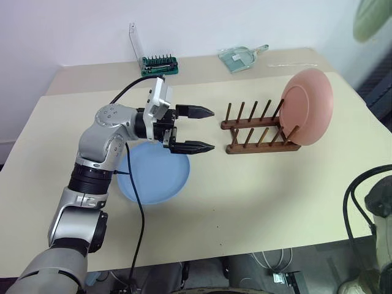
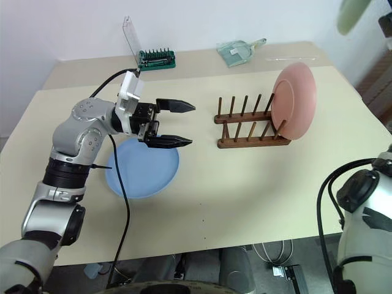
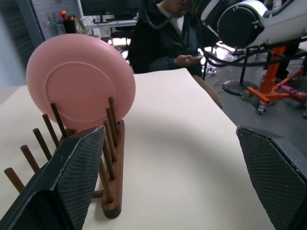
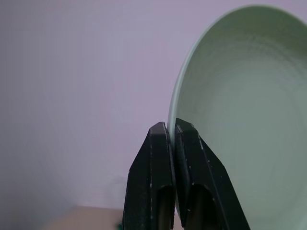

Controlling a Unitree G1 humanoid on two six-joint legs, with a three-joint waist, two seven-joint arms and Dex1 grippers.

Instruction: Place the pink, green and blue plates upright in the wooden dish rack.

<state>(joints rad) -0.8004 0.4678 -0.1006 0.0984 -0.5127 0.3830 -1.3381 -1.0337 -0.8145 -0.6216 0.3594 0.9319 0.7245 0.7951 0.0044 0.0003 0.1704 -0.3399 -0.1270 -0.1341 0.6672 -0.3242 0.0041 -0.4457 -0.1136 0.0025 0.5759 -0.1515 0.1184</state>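
Observation:
The pink plate (image 1: 307, 106) stands upright in the right end of the wooden dish rack (image 1: 257, 130). Flat on the table lies the blue plate (image 1: 153, 174), partly under my left arm. My left gripper (image 1: 195, 129) hovers open just left of the rack, pointing at it, with nothing between its fingers. The green plate (image 4: 249, 115) is raised in the air, and my right gripper (image 4: 171, 130) is shut on its rim; a part of that plate (image 1: 373, 18) shows at the top right corner of the left eye view.
A green tool holder with a clear lid (image 1: 158, 63) and a clear dustpan-like scoop (image 1: 240, 58) sit at the table's far edge. A person (image 3: 163, 43) sits beyond the table's right end. A black cable (image 1: 136, 202) hangs from my left arm.

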